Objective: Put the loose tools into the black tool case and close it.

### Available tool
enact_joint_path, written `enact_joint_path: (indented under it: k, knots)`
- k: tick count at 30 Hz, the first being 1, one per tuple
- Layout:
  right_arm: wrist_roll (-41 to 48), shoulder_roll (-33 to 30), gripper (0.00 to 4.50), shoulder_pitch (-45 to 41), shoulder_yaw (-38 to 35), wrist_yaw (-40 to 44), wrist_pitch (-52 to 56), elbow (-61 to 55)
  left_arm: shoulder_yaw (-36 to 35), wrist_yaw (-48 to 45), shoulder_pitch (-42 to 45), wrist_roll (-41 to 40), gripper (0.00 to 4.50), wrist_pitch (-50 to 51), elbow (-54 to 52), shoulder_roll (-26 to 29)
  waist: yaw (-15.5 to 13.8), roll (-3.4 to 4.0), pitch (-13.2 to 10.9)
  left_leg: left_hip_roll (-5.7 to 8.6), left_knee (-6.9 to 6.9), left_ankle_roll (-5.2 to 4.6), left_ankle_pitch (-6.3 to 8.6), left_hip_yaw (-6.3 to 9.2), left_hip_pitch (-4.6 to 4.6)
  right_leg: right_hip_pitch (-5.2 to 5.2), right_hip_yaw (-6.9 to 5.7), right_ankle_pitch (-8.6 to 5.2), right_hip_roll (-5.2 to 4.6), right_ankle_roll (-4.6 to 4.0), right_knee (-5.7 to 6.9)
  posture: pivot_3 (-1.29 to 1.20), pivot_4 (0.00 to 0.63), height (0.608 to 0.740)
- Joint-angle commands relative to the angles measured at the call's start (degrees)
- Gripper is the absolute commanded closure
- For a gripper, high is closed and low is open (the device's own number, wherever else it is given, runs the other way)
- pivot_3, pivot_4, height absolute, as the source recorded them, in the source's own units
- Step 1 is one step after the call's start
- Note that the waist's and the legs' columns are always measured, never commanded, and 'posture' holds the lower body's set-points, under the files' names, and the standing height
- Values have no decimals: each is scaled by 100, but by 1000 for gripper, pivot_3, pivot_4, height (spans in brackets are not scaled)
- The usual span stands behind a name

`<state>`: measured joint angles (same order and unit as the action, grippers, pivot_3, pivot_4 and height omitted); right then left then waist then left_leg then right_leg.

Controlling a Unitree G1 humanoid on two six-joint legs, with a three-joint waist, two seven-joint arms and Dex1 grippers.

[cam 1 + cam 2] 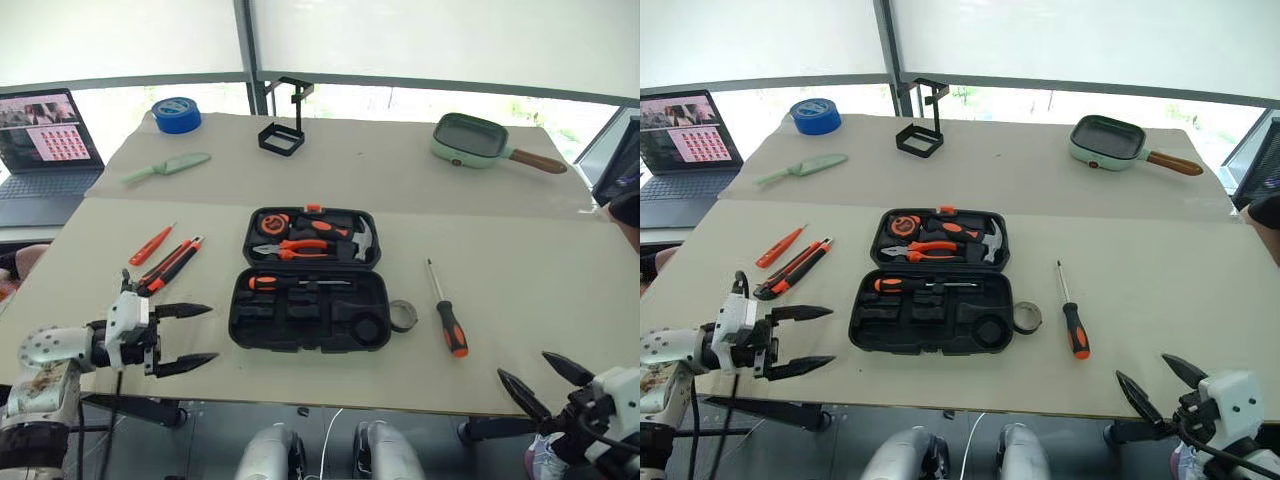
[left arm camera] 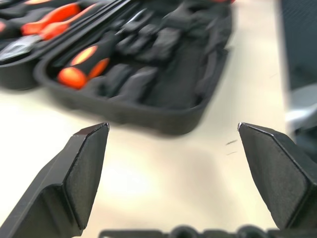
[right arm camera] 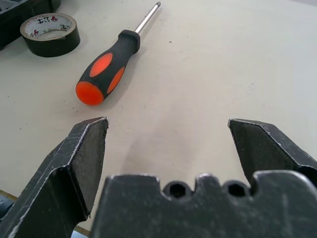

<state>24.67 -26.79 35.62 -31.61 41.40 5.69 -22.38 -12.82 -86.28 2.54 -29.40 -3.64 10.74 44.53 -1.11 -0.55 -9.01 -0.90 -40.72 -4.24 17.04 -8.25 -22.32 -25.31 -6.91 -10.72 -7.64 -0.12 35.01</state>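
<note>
The black tool case (image 1: 300, 337) lies open in the middle of the table, its lid half holding pliers, a hammer and a tape measure. One black-and-orange screwdriver (image 1: 290, 283) sits in a slot of the near half. To the right of the case lie another black-and-orange screwdriver (image 1: 447, 312) and a small dark tape roll (image 1: 403, 316). On its left are a slim orange screwdriver (image 1: 151, 245) and an orange-black utility knife (image 1: 172, 266). My left gripper (image 1: 212, 333) is open and empty, left of the case and pointing at it. My right gripper (image 1: 522, 364) is open and empty near the table's front edge, with the right screwdriver (image 3: 111, 64) ahead of it.
At the back stand a black wire stand (image 1: 283, 130), a big blue tape roll (image 1: 177, 114), a pale green knife (image 1: 165, 166) and a green pan (image 1: 470, 140). A laptop (image 1: 45, 140) sits far left. A person's dark sleeve (image 1: 1262, 212) shows at the right edge.
</note>
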Motion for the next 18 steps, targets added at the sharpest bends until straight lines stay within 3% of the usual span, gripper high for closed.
enact_joint_path:
  k: [1, 10, 15, 18]
  knots:
    - [-117, -176, 0, -71, 105, -628, 917, -681, -148, 232, 147, -329, 12, 141, -510, -145, -1, 8, 1, 1, 0, 1, 0, 1, 1, 0, 1, 0, -1, 0, 1, 0, 150, 740]
    - [1022, -1050, 0, -1634, 613, -1941, 4307, -2207, 261, 937, 119, -634, 12, 1004, -1858, -548, 46, 12, 3, -2, 2, 28, -17, -1, -7, 9, 8, 18, 11, 23, 6, 0, 150, 740]
    - [1102, -1233, 0, -2528, 1095, -2697, 5821, -2234, 433, 937, 131, -608, 12, 1084, -1985, -648, 23, 11, 3, 3, 5, 22, -15, 6, -15, 7, -10, 13, 32, 16, 3, 0, 150, 740]
    - [1149, -906, 0, -3266, 1183, -3247, 6676, -2168, 537, 731, 26, -628, 12, 1077, -2129, -572, 37, 10, 3, 7, 0, 14, -12, 2, -28, 4, -12, 14, 32, 17, -1, 0, 150, 740]
